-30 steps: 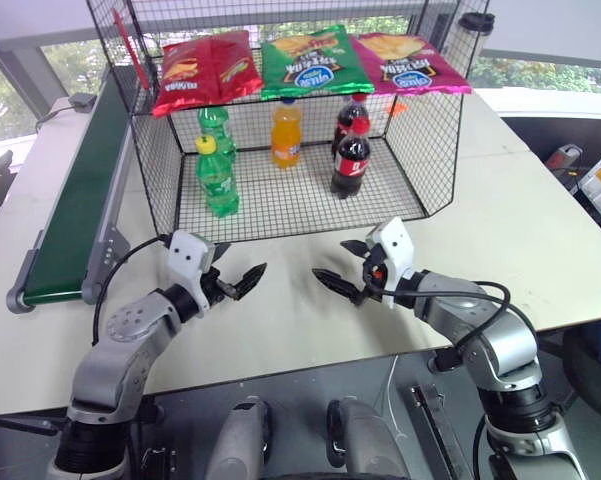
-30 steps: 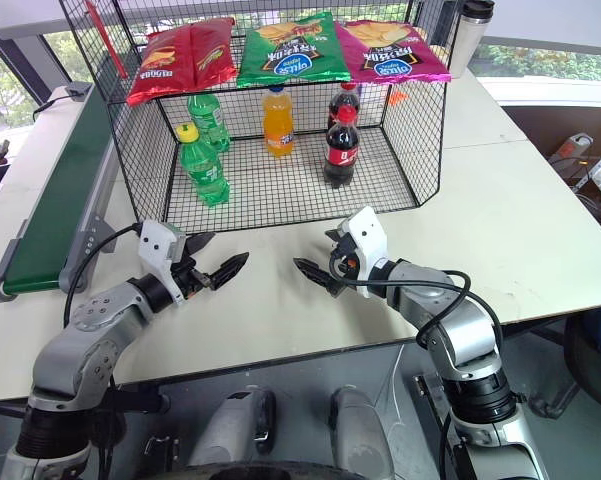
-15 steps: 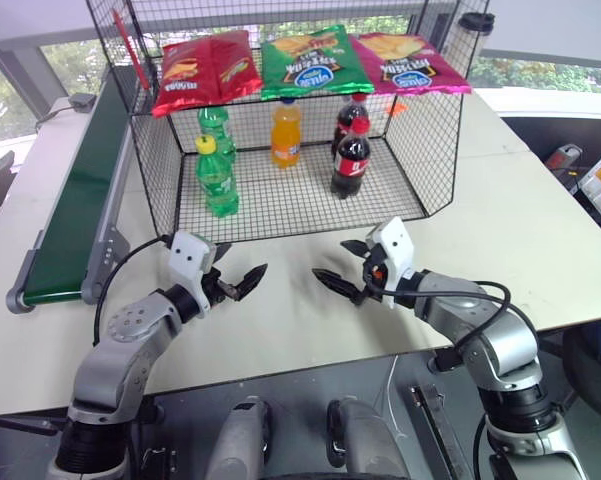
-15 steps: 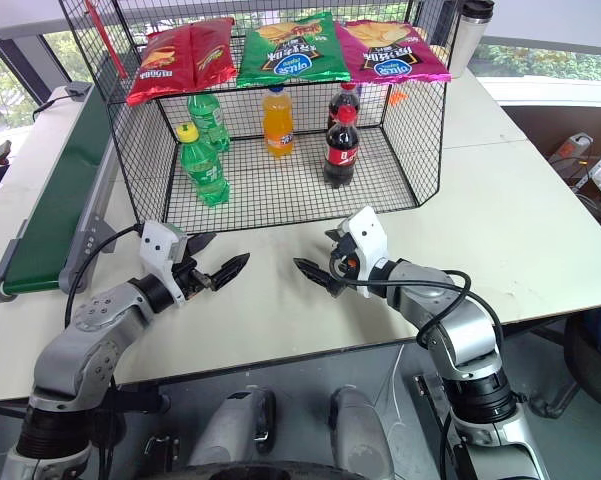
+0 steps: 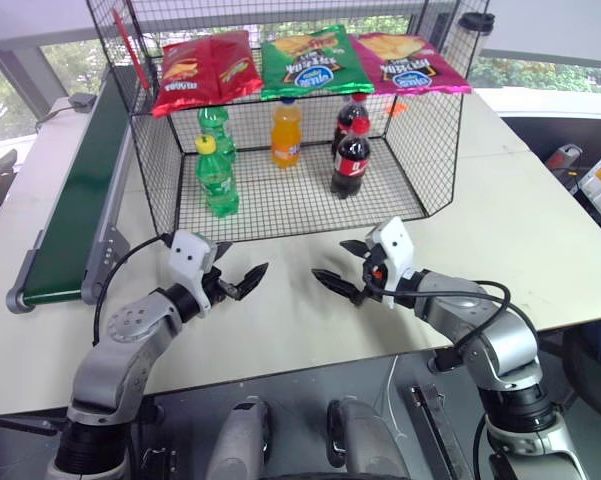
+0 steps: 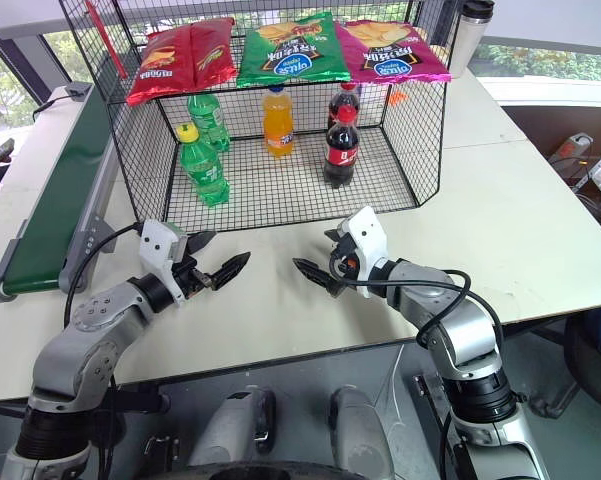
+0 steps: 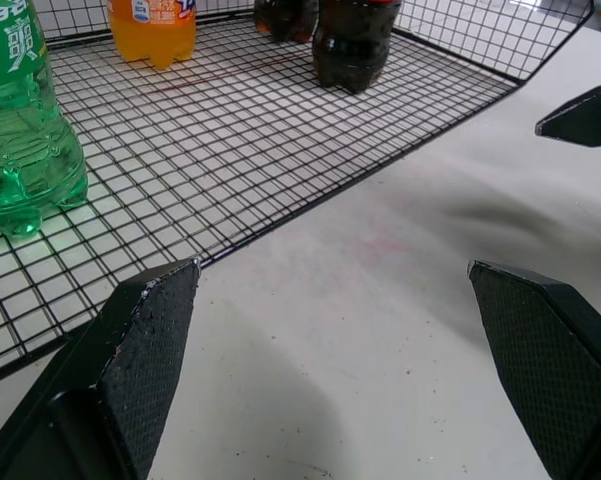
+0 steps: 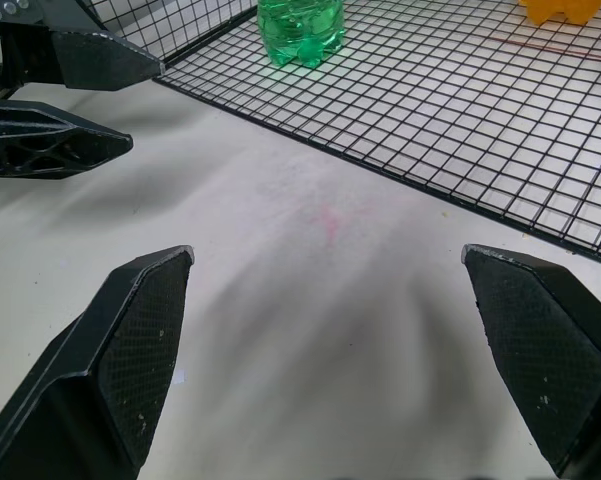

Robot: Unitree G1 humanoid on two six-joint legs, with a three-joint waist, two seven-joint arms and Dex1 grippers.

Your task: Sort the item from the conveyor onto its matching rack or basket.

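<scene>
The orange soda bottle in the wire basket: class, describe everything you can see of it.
The orange soda bottle is small, clear plastic, filled with orange drink, with a blue cap and an orange label. It stands upright on the mesh floor of the black wire basket, at the back in the middle, under the green chip bag, apart from the green and cola bottles either side.

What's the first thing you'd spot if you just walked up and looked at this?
Probably the three bright chip bags, red, green and pink, lying in a row on top of the big black wire basket at the back of the table. Inside it stand green, orange and cola bottles. In front, the left gripper and right gripper hover open and empty over the table, pointing at each other.
</scene>
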